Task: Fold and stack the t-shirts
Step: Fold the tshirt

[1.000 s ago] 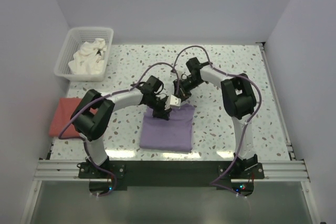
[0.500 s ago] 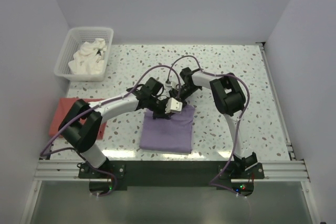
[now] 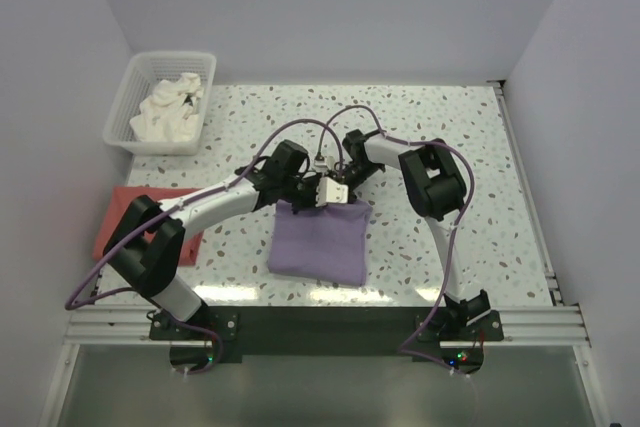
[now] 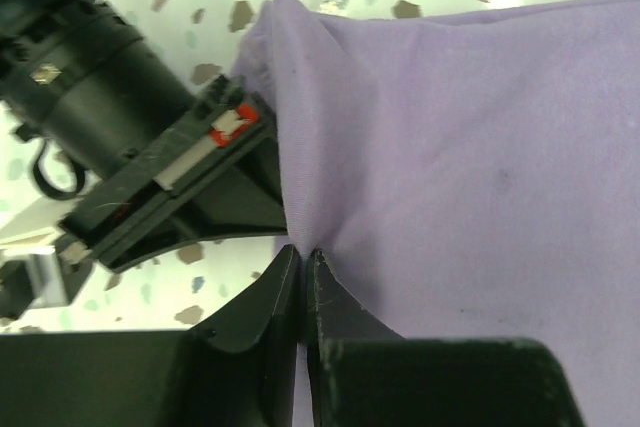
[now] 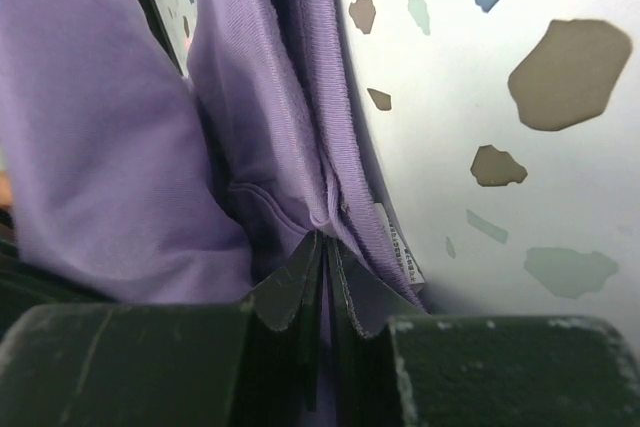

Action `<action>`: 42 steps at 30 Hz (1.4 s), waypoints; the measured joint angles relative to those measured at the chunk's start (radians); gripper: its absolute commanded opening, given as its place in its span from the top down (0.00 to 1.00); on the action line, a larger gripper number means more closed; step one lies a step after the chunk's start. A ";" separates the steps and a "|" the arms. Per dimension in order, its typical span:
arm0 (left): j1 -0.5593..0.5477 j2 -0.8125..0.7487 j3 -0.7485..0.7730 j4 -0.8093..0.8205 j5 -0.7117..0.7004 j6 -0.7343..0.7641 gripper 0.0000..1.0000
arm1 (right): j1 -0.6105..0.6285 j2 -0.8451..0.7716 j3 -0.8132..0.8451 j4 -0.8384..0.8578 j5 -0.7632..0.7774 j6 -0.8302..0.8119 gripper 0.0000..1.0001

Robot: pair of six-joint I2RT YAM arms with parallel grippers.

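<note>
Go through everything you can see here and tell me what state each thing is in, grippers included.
purple t-shirt: folded, lying on the table, far edge pinched by both grippers
left gripper: shut on the purple t-shirt
right gripper: shut on the purple t-shirt
white clothes: crumpled, unfolded, in the basket
basket: upright, holding the white clothes
red t-shirt: folded, at the table's left edge

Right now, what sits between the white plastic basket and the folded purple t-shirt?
Only bare speckled tabletop, with the robot's white-and-black left arm stretched above it; the top view shows this.
</note>
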 measured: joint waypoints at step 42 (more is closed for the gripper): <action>-0.029 -0.137 -0.233 0.357 -0.075 0.169 1.00 | 0.006 0.113 0.298 -0.329 0.177 -0.266 0.91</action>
